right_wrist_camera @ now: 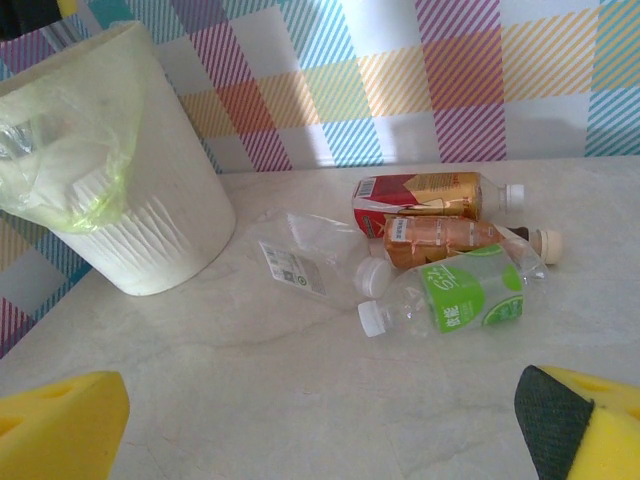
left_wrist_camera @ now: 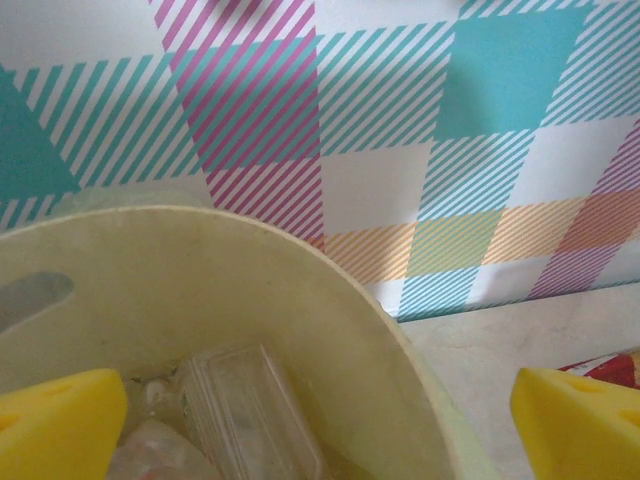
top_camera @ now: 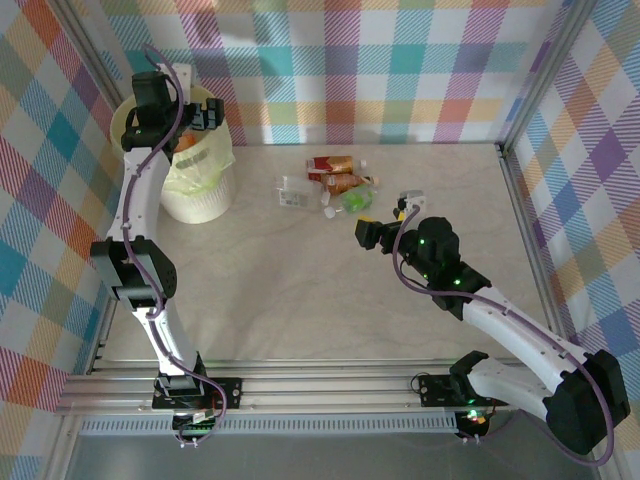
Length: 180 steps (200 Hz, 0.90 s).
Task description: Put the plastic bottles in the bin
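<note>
Left fingers (left_wrist_camera: 60,425) spread wide, empty, above the bin (left_wrist_camera: 250,290) at upper left of the top view; right fingers (right_wrist_camera: 60,430) open too; plastic bottles (right_wrist_camera: 440,250) clustered on bench (right_wrist_camera: 250,380), upper centre, apart from bin.

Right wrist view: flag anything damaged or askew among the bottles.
The clear bottle nearest the bin is crushed flat. A crumpled green film hangs over the bin's rim.

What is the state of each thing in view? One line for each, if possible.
bin: upright, partly filled.
left gripper: open, above the bin.
right gripper: open, empty.
red-label bottle: lying, capped.
orange bottle: lying, capped.
green-label bottle: lying, capped.
clear bottle: lying, crushed.
</note>
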Motion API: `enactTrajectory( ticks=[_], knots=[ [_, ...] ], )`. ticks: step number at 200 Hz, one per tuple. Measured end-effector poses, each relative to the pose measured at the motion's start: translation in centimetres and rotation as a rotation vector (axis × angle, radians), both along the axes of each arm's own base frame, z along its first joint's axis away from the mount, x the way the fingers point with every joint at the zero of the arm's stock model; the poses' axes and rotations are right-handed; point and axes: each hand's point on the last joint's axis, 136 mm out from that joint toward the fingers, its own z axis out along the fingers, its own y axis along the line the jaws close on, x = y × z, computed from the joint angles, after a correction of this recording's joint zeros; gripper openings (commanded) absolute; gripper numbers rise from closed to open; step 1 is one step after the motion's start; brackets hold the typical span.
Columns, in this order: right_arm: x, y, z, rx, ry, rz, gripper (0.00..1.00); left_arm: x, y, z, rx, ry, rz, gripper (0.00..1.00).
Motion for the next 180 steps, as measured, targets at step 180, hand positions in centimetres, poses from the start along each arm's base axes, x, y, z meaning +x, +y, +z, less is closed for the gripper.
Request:
enactTrajectory(
  ticks=[180],
  knots=[
    [0.1, -0.2, -0.5, 0.028, 0.040, -0.022, 1.00, -8.0, -12.2, -1.2, -0.335, 0.074, 0.215, 1.00]
  ],
)
